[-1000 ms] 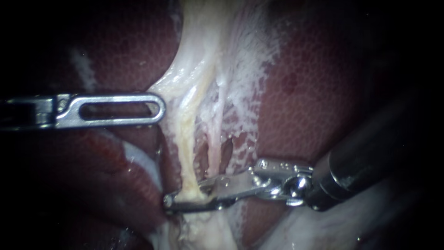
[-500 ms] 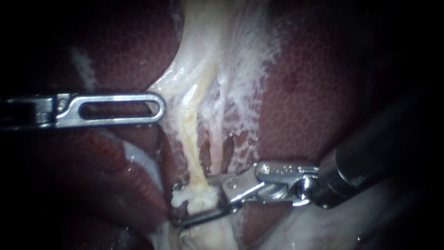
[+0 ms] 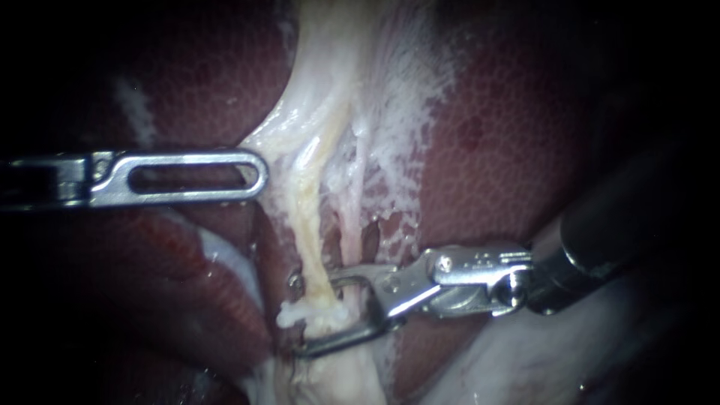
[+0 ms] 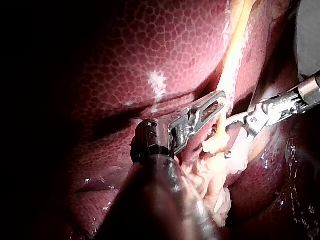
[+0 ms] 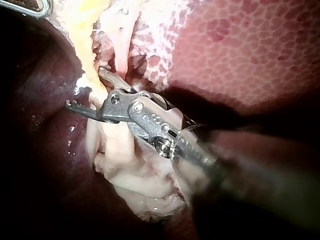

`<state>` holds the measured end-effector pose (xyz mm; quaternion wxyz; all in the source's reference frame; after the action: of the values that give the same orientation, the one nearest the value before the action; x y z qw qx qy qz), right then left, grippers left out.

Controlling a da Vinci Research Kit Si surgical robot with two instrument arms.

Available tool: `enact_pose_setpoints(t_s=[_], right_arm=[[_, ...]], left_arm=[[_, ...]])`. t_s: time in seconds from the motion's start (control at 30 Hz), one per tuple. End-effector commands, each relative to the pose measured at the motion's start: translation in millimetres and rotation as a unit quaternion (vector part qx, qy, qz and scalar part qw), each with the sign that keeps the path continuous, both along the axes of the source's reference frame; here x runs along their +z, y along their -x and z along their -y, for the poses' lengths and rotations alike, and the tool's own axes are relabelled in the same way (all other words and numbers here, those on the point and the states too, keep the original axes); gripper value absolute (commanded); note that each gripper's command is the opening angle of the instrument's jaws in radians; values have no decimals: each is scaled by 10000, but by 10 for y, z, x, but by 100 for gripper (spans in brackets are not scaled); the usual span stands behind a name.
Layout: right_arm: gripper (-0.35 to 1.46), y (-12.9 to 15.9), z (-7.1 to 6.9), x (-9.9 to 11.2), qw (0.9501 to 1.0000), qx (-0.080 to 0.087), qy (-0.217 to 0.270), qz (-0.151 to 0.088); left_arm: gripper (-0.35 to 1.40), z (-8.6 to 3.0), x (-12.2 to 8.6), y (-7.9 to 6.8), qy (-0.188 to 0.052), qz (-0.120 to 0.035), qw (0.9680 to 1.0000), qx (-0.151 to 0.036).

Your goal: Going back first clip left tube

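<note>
Endoscope view had the right instrument (image 3: 298, 316) straddling the left tube (image 3: 304, 221) low down. Its jaws stood a middling way apart, one above and one below a pale lump (image 3: 289, 316) on the tube. Honestly couldn't tell if that lump was a clip or just bunched tissue. Nothing looked pinched; the tube ran through the gap and brushed the jaws at most, and the right wrist view showed the same. For backing out cleanly, I'd slide straight back along the shaft with the jaws that far apart, so neither tip hooks the lump or the thinner right tube (image 3: 351, 225) just beside it. No lifting or twisting until both tips were clear. The left instrument (image 3: 259, 177) lay higher up over the liver (image 3: 510, 135), its tip gripping the edge of the pale tissue of the tube's upper stretch.
</note>
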<state>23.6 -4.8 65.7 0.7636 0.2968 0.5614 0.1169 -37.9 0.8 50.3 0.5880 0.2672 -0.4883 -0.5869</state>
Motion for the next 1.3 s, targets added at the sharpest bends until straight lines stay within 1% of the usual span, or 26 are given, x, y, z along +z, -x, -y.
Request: enact_pose_setpoints(t_s=[0.03,0.17,0.27,0.37,0.57,0.7,0.77,0.87,1.0,1.07,1.17,1.3], right_arm=[[60,1,0,0,10000,4,19,-2],[60,10,-1,-1,10000,-5,40,-12],[60,22,-4,-4,10000,39,54,14],[60,39,-12,-9,9998,97,151,32],[60,78,-35,-23,9992,195,350,72],[60,103,-51,-37,9983,256,505,103],[60,114,-56,-45,9980,271,560,113],[60,131,-59,-56,9978,283,582,123],[60,152,-62,-78,9969,357,683,187],[60,156,-66,-86,9961,404,743,232],[60,161,-69,-100,9955,432,804,242],[60,165,-72,-115,9952,407,869,199]], left_arm=[[-35,0,0,0,-1,1,10000,1],[-35,0,0,0,-1,1,10000,1],[-35,0,0,0,0,2,10000,2],[-35,1,1,0,3,1,10000,2],[-35,1,2,0,5,0,10000,2],[-35,1,4,0,9,-1,10000,3],[-35,2,6,0,13,-1,10000,3],[-35,2,9,0,18,-1,10000,4],[-35,3,13,0,26,-3,10000,5],[-35,3,14,0,28,-3,10000,5],[-35,3,15,0,29,-4,10000,6],[-35,3,16,0,31,-4,10000,5]])
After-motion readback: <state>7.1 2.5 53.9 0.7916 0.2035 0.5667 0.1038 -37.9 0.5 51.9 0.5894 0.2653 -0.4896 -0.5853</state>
